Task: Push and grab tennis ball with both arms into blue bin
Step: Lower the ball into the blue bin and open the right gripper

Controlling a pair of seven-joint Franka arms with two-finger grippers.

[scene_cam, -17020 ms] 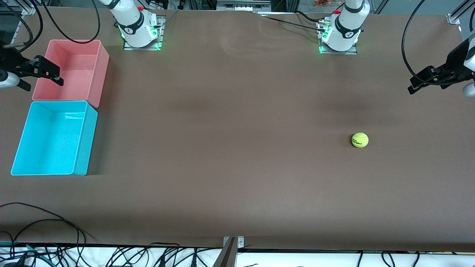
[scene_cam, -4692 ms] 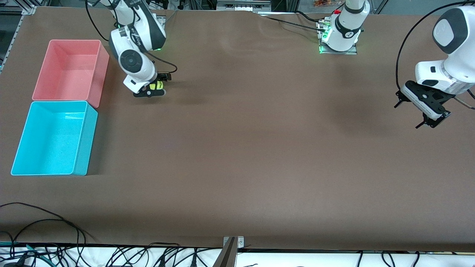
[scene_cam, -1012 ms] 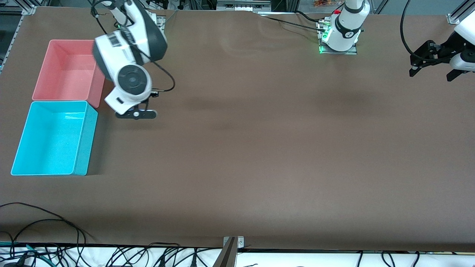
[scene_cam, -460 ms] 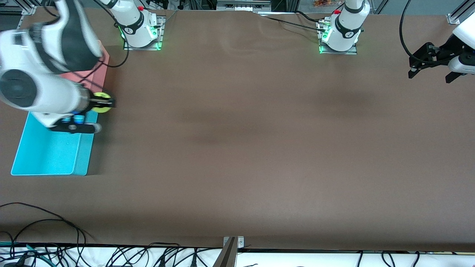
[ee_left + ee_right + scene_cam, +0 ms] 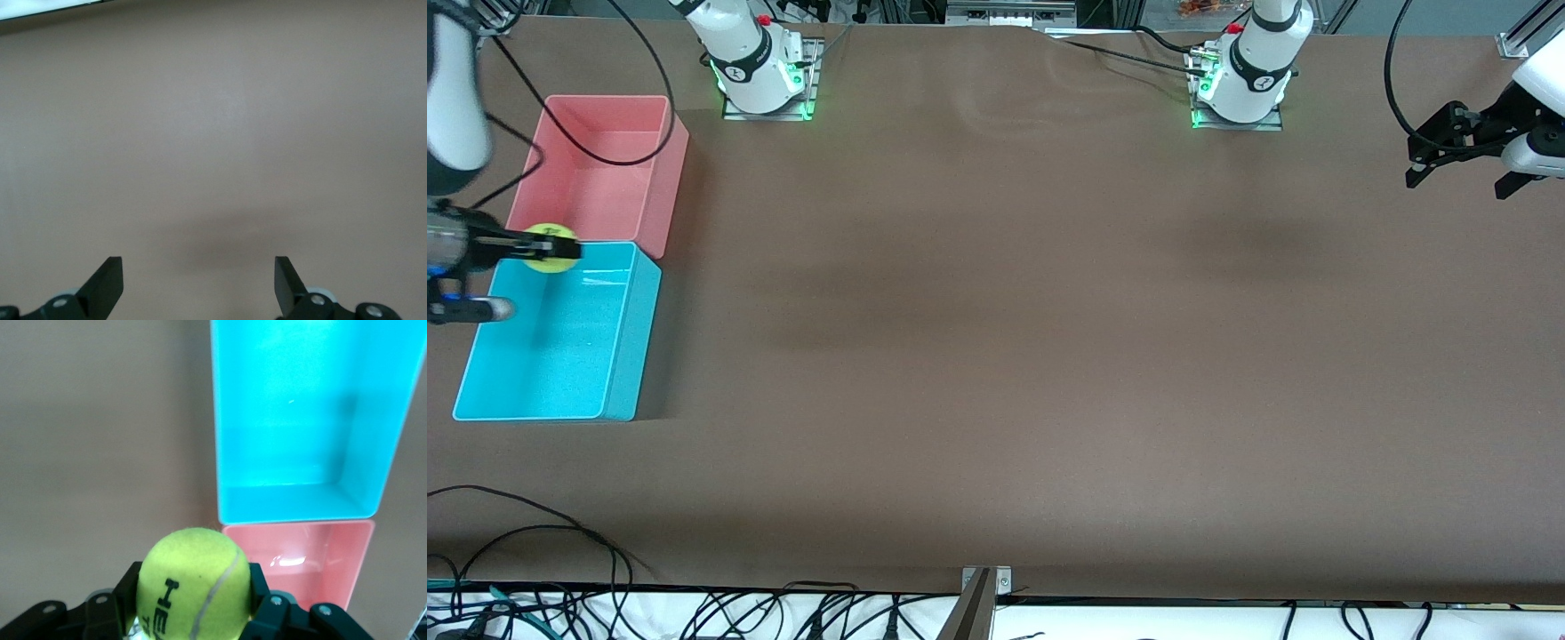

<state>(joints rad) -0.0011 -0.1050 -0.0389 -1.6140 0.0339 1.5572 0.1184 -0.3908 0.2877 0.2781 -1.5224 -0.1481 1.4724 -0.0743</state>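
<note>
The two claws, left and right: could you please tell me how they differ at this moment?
The right claw is shut on the fuzzy yellow-green tennis ball above the cyan-blue plastic bin; the left claw is open, empty, waiting over the brown table. Both are black.

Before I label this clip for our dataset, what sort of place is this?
Most likely a robotics lab bench: two arms bolted to a brown table, loose cables along its edge, and a blue bin and pink bin as props. The right gripper holds a tennis ball.

Robotics lab, brown-covered table (image 5: 996,356), bolted arm bases (image 5: 765,76), loose cables (image 5: 694,613), aluminium framing (image 5: 1516,40)
</note>
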